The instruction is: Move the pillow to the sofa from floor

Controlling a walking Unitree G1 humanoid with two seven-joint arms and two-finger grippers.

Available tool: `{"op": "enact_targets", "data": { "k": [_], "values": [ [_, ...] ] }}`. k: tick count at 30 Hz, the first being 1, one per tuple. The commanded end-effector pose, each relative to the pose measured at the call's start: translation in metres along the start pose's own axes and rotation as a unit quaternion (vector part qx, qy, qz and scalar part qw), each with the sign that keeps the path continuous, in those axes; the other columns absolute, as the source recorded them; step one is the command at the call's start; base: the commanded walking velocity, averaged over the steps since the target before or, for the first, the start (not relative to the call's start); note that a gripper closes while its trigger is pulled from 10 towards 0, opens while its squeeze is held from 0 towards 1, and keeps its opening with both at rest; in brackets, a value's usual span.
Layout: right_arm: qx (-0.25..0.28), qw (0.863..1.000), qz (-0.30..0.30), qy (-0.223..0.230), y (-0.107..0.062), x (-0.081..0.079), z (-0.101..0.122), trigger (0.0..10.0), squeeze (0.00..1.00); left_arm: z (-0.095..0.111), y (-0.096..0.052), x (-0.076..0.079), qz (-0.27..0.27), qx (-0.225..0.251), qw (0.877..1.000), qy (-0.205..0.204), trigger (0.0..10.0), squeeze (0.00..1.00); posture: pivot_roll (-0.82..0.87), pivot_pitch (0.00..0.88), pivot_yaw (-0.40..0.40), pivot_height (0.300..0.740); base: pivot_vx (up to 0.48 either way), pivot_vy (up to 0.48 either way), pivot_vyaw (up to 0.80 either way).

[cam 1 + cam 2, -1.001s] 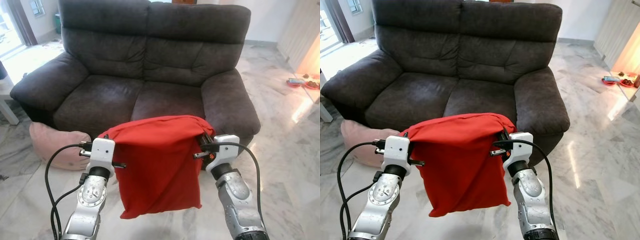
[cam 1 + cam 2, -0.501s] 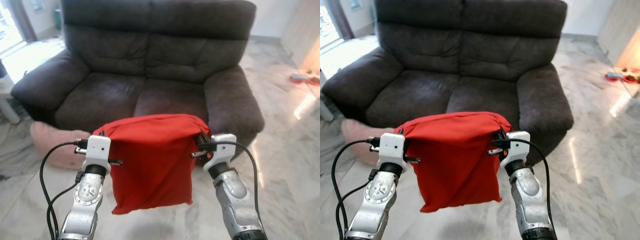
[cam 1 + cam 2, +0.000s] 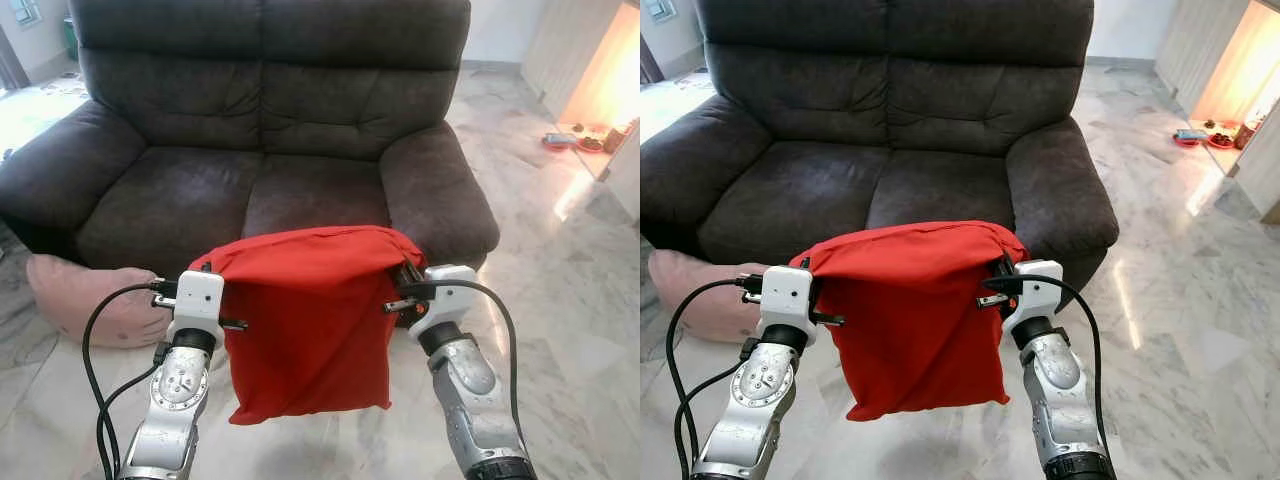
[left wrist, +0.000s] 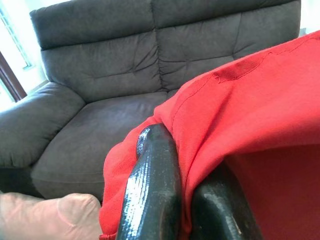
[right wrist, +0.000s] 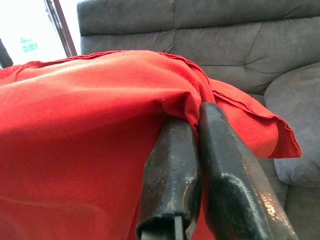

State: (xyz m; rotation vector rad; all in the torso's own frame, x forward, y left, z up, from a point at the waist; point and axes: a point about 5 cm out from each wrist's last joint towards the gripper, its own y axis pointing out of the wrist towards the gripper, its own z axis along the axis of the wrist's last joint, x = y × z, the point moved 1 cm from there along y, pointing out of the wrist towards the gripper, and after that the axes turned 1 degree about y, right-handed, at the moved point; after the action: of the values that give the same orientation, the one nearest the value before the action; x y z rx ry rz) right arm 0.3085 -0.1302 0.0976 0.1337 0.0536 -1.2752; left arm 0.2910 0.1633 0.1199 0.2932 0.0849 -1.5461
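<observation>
A red pillow point(image 3: 310, 320) hangs in the air in front of a dark grey sofa point(image 3: 260, 130), held up by its two upper corners and sagging limply below them, its lower edge clear of the pale marble floor point(image 3: 570, 330). The left pincer point(image 4: 185, 150) is clamped on the cover's upper left corner, red cloth bunched between its two black fingers point(image 4: 150, 195). The right pincer point(image 5: 197, 122) grips the opposite corner the same way, its fingers point(image 5: 172, 170) pressed nearly together with a fold of fabric squeezed in between. Both silver arms reach forward at about the level of the sofa's seat front, with black cables looping from the wrists. The pillow is near the seat cushions but not touching them. On the floor at the foot of the sofa's armrest on the robot's left lies a pink cushion point(image 3: 85, 295), apparently resting against the sofa base. Far off on the right, small objects point(image 3: 580, 140) sit on the floor in warm light, too small to identify.
</observation>
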Motion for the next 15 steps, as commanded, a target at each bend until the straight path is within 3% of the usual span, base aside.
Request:
{"op": "enact_targets", "data": {
  "k": [1,15],
  "values": [
    [0.043,0.999,0.001,-0.004,0.0063,0.0010,0.0200,10.0,0.00,0.0185,0.0045,-0.0064,0.017,0.045,0.999,-0.006,10.0,0.00,0.09,0.016,-0.036,0.740,0.244,0.000,0.00],
    [0.046,0.999,0.002,-0.003,0.0079,0.0003,0.0209,10.0,0.00,0.0198,0.0049,-0.0055,0.014,0.048,0.999,-0.007,10.0,0.00,0.09,0.003,-0.033,0.740,0.262,0.000,0.00]
  ]
}}
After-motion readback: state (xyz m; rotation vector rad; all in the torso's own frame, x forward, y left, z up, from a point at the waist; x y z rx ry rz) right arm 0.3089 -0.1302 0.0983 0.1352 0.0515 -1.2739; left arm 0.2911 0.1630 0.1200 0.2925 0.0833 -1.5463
